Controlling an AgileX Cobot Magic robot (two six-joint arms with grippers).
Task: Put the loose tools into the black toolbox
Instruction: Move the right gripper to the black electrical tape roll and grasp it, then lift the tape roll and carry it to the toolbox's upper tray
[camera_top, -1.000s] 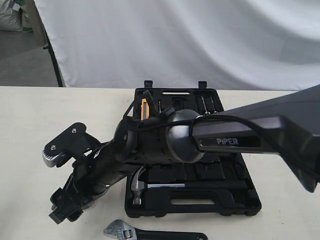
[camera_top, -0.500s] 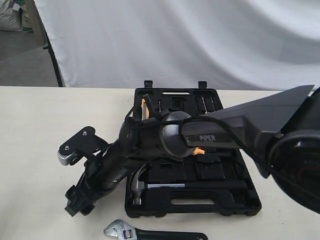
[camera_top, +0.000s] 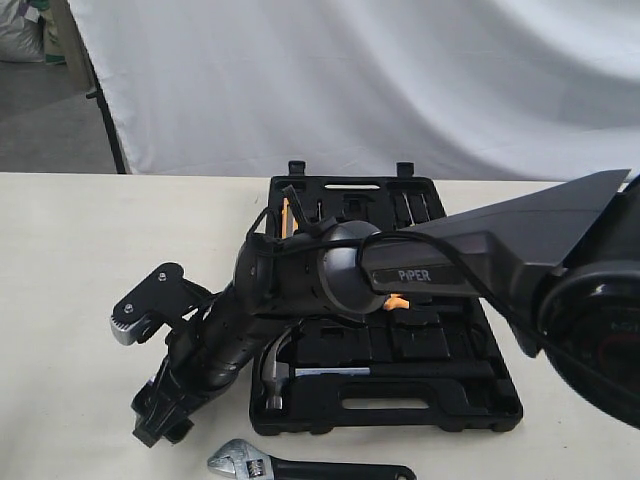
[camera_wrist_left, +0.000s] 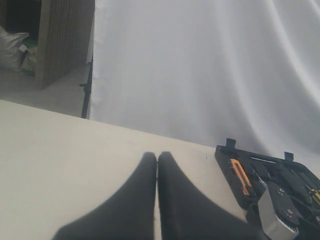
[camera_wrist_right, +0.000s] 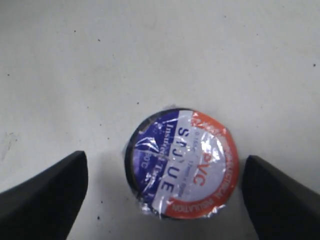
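The table (camera_top: 60, 260) carries the open toolbox (camera_top: 480, 400), both halves lying flat. The right arm (camera_top: 500, 255) stretches across the toolbox, its wrist tipped down just off the near half's left edge. The hammer (camera_top: 275, 378) lies in the near half, head at the left end. The wrench (camera_top: 300, 467) lies on the table just in front of the toolbox, apart from it. The tape (camera_wrist_right: 182, 162) lies flat, label up, on the table beside the toolbox, between the fingers of the right gripper (camera_wrist_right: 164, 156), which are spread wide to either side, gripping nothing. The left gripper (camera_wrist_left: 157, 167) is pressed closed and empty, over the table off to one side of the toolbox
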